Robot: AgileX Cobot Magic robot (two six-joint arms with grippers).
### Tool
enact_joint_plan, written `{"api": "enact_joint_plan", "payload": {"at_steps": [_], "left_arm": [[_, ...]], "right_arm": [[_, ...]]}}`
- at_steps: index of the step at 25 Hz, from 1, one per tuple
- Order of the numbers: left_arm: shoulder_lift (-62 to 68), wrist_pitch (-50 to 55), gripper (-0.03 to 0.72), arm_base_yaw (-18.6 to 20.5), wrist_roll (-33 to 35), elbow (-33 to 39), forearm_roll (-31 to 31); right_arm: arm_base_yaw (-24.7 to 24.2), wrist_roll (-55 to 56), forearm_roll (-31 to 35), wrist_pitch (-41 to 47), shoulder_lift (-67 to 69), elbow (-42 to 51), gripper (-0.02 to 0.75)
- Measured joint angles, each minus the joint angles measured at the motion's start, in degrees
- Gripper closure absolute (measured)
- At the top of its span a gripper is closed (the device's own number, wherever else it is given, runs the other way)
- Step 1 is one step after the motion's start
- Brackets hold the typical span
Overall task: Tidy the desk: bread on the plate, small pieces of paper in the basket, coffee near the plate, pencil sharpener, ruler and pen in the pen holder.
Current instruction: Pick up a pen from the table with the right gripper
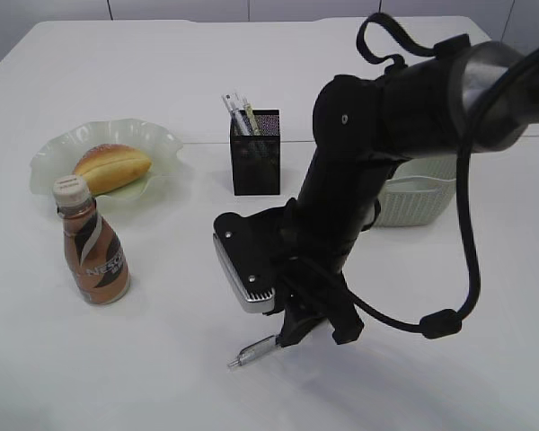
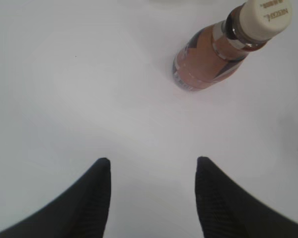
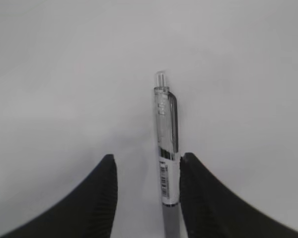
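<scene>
A broad, matte white tabletop [image 1: 162, 81] fills nearly the whole scene — a faint seam crosses it midway. Beyond its far edge runs a pale grey panelled wall [image 1: 180, 8], split by thin vertical joints. Light is soft and even — shadows stay faint.

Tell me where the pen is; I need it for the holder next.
In the exterior view the pen lies low on the table, front center, under the right tool. The right wrist view shows it between the fingers, against the right-hand one.
</scene>
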Motion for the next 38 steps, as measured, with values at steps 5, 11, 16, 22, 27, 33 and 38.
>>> {"api": "enact_joint_plan", "payload": {"at_steps": [5, 11, 16, 22, 27, 33, 38], "left_arm": [[0.00, -0.09, 0.286, 0.00, 0.00, 0.00, 0.00], [0.00, -0.09, 0.286, 0.00, 0.00, 0.00, 0.00], [0.00, -0.09, 0.291, 0.00, 0.00, 0.00, 0.00], [0.00, -0.09, 0.296, 0.00, 0.00, 0.00, 0.00], [0.00, -0.27, 0.301, 0.00, 0.00, 0.00, 0.00], [0.00, -1.55, 0.302, 0.00, 0.00, 0.00, 0.00], [0.00, -1.73, 0.302, 0.00, 0.00, 0.00, 0.00]], "right_arm": [[0.00, -0.35, 0.10, -0.27, 2.27, 0.00, 0.426], [-0.36, -0.58, 0.10, -1.58, 3.45, 0.00, 0.425], [-0.47, -0.58, -0.01, -2.37, 5.10, -0.38, 0.425], [-0.47, -0.58, -0.10, -2.75, 7.14, -2.40, 0.424], [-0.47, -0.58, -0.10, -2.98, 8.42, -2.96, 0.421], [-0.47, -0.58, -0.10, -3.01, 8.88, -3.06, 0.421], [-0.47, -0.58, -0.10, -3.11, 9.85, -3.05, 0.421]]}}
